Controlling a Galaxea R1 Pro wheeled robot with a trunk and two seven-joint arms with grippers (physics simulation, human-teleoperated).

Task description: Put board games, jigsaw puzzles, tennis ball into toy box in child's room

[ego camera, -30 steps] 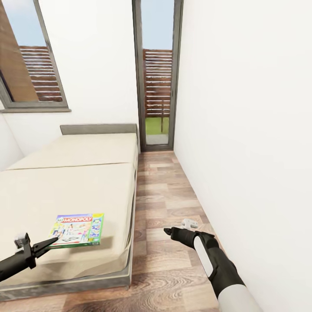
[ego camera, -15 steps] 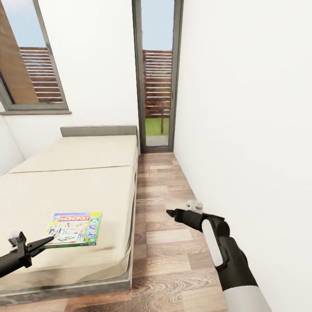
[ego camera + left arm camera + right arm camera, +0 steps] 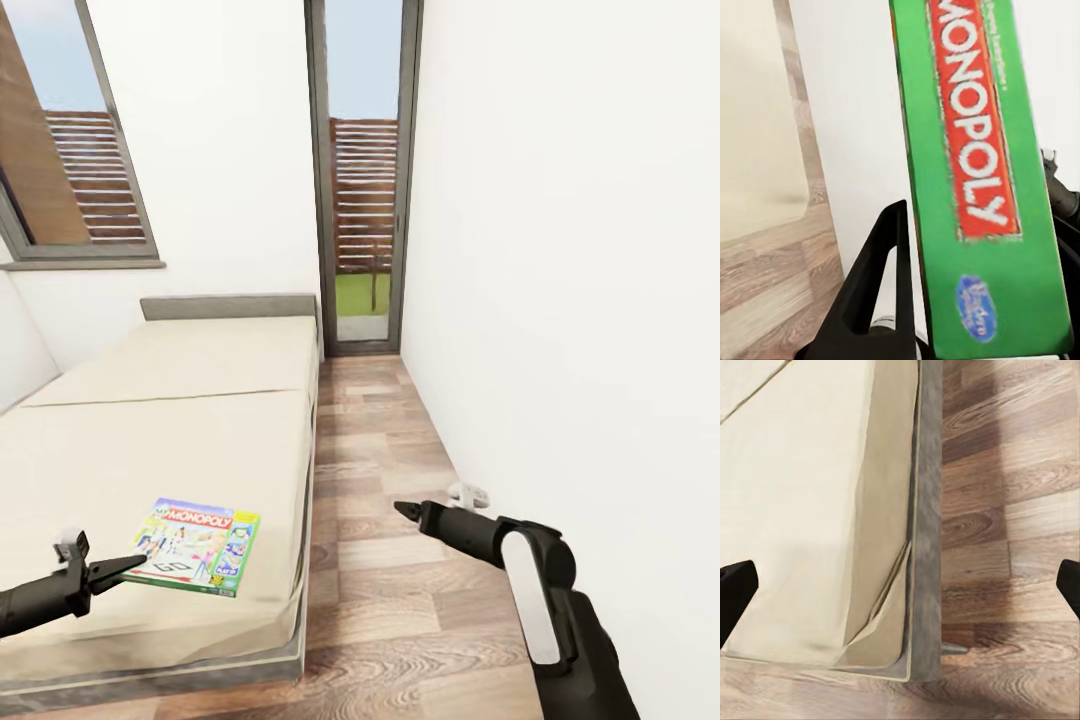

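Left hand [image 3: 128,567] grips the Monopoly box [image 3: 198,547] by its near edge, box roughly level well above the mattress near the corner of the bed [image 3: 200,440]. In the left wrist view the green box side [image 3: 982,180] sits against one black finger [image 3: 881,277]. Right hand [image 3: 408,511] is out over the wood floor [image 3: 390,600] beside the bed; in the right wrist view its fingertips [image 3: 735,589] are spread wide, holding nothing.
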